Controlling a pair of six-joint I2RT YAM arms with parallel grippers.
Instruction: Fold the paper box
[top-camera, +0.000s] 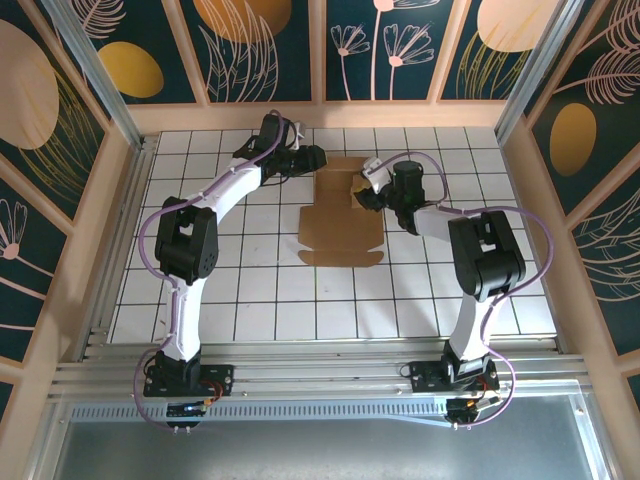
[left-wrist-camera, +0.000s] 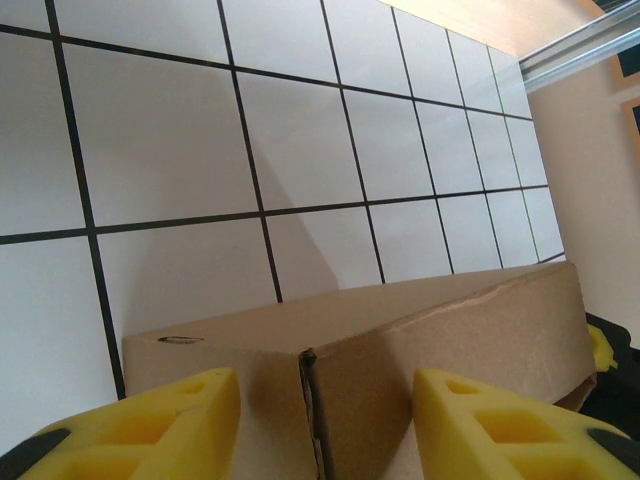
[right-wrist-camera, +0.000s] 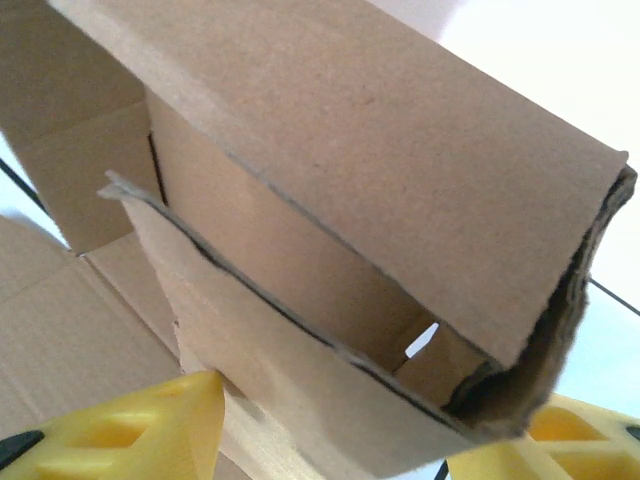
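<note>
Located the paper box on the white tiled table, in the middle of the far half, between the two arms. Recorded its near portion lying flat and unfolded, with tabs along the near edge. Recorded its far portion partly raised, walls standing. Placed the left jaws at the far left corner of the box, reaching in from the left. From the left wrist view, noted the yellow left pads set well apart at the bottom edge, with a standing cardboard wall and its vertical corner seam running across just beyond them. Saw no pad pressed onto the cardboard, so logged the left jaws as released. Placed the right jaws at the right side of the raised portion, reaching in from the right. From the right wrist view, noted a side wall folded over on itself, rough-edged at the right end, with a small gap of light through the fold and flat panels lying to the left. Found the right jaws parted either side of this doubled wall, the right pads low at both corners; cannot tell whether clamped on it or merely straddling it
</note>
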